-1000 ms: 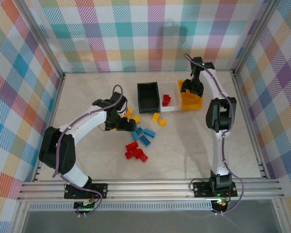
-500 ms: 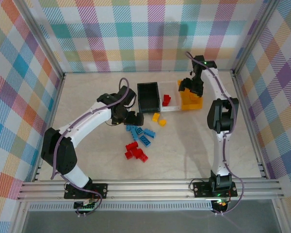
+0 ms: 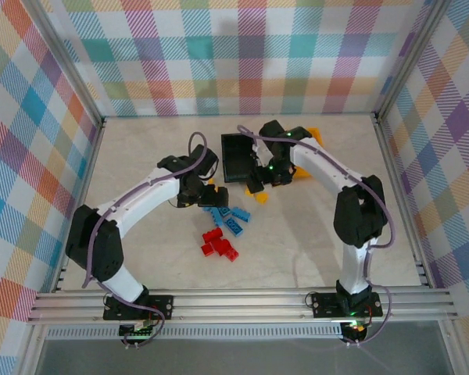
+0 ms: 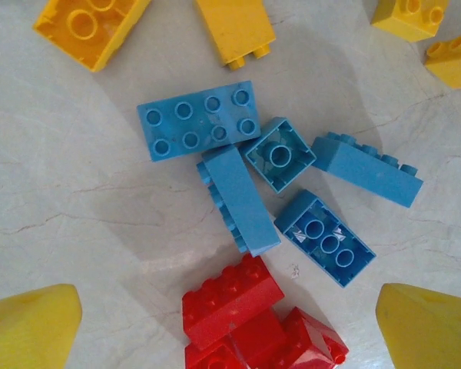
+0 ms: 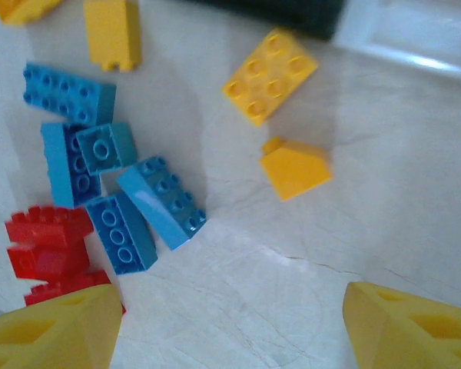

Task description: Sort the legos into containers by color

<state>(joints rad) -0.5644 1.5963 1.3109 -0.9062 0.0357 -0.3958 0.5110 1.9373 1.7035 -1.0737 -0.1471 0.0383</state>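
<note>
Overhead, two robot arms reach toward a scatter of legos in the middle of a pale table [image 3: 297,234]. The left tool [image 4: 230,327] hovers above a tight cluster of five blue legos [image 4: 238,196], its yellow fingers spread wide with nothing between them. Just near of the blue ones lies a small heap of red legos [image 4: 230,296].

The right tool [image 5: 230,330] reaches across from the right and hangs over two yellow legos: a flat studded brick [image 5: 270,75] and, just beside it, a sloped piece [image 5: 294,167]. Its fingers are also spread apart and empty. More yellow bricks lie at the far left of the cluster.

Three containers sit in a row at the far side: the black bin [image 3: 236,160] on the left, the white bin [image 5: 415,31] beside it, and the orange bin [image 3: 314,134] farthest right, both partly hidden by the right arm.

The step in hand appears to be choosing a brick: each arm is poised for a pick, none yet gripped. Next, each tool likely needs to descend, straddle a single brick and close on it. The blue ones touch each other, so separating one may be tricky.
</note>
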